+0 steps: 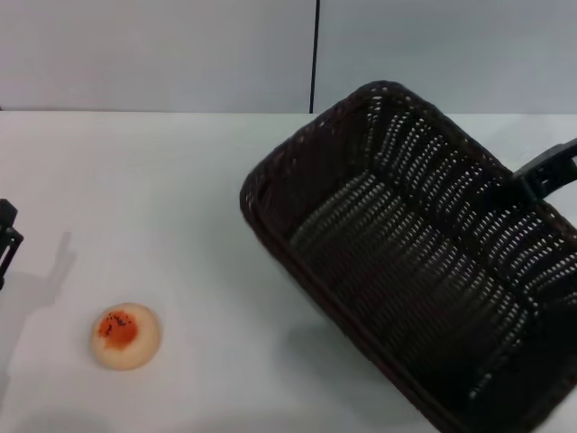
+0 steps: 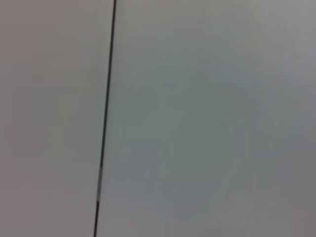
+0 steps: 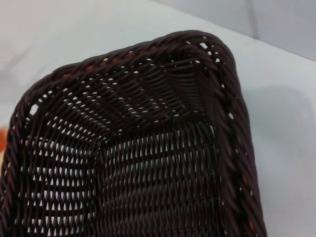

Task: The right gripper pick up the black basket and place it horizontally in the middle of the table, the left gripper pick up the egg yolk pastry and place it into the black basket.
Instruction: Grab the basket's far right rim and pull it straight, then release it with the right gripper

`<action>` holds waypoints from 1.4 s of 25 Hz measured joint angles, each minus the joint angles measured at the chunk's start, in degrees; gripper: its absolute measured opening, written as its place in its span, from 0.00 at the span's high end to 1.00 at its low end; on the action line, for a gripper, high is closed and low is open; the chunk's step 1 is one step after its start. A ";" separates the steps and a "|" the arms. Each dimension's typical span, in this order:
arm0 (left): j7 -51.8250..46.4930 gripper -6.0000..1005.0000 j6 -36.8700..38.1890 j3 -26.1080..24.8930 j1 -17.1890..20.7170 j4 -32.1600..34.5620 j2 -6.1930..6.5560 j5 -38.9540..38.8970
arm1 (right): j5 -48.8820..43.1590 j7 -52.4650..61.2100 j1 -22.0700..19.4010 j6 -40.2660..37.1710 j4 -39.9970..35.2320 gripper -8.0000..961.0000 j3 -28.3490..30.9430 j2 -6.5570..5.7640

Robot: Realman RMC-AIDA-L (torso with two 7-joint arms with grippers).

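Observation:
The black basket (image 1: 406,253) hangs tilted and at a slant over the right half of the white table (image 1: 180,198), with its shadow on the table below its near side. My right gripper (image 1: 544,171) grips the basket's far right rim. The right wrist view looks straight into the basket's woven inside (image 3: 163,163). The egg yolk pastry (image 1: 126,336) lies on the table at the front left, apart from the basket. My left gripper (image 1: 7,233) shows only as a small black part at the far left edge, well behind the pastry.
A grey wall with a vertical black seam (image 1: 315,54) stands behind the table; the left wrist view shows only this wall and seam (image 2: 104,118). Bare table lies between the pastry and the basket.

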 joint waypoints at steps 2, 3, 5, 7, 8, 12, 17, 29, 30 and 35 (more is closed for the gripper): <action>-0.01 0.15 0.85 -0.12 0.33 0.04 0.05 -0.07 | 0.27 -2.67 0.67 -2.76 -0.52 0.85 0.01 -0.81; -0.02 0.15 1.54 -0.09 0.46 0.06 0.07 -0.06 | 0.36 -3.55 1.16 -4.08 -0.47 0.85 0.05 -1.31; -0.02 0.15 3.07 0.25 0.62 0.04 0.09 0.13 | 0.57 -5.79 2.47 -7.42 0.21 0.85 0.06 -2.27; -0.04 0.15 4.04 0.71 0.66 0.03 0.09 0.23 | 0.28 -8.90 3.53 -10.35 0.26 0.85 -0.96 -2.90; -0.09 0.15 4.24 0.90 0.66 -0.07 0.09 0.23 | 0.28 -8.90 3.53 -10.35 0.26 0.85 -0.96 -2.90; -1.01 0.16 4.35 1.12 0.58 -0.51 -0.08 0.21 | 0.26 -15.24 3.57 -10.90 -2.79 0.85 -2.91 -3.07; -2.18 0.16 4.16 2.46 0.00 -0.71 -0.32 0.24 | 0.43 -22.52 3.77 -10.97 -6.34 0.85 -3.34 -2.31; -2.53 0.16 4.72 4.00 1.20 -2.87 -0.19 0.29 | 1.67 -31.41 3.79 -3.43 -5.85 0.85 -5.08 2.16; -2.54 0.16 4.72 4.03 1.22 -2.87 -0.18 0.29 | 1.94 -31.67 3.80 -2.66 -5.66 0.85 -5.79 2.43; -3.00 0.16 4.56 4.09 1.27 -2.52 -0.05 0.29 | 2.29 -32.11 3.55 0.93 -5.35 0.85 -10.37 3.76</action>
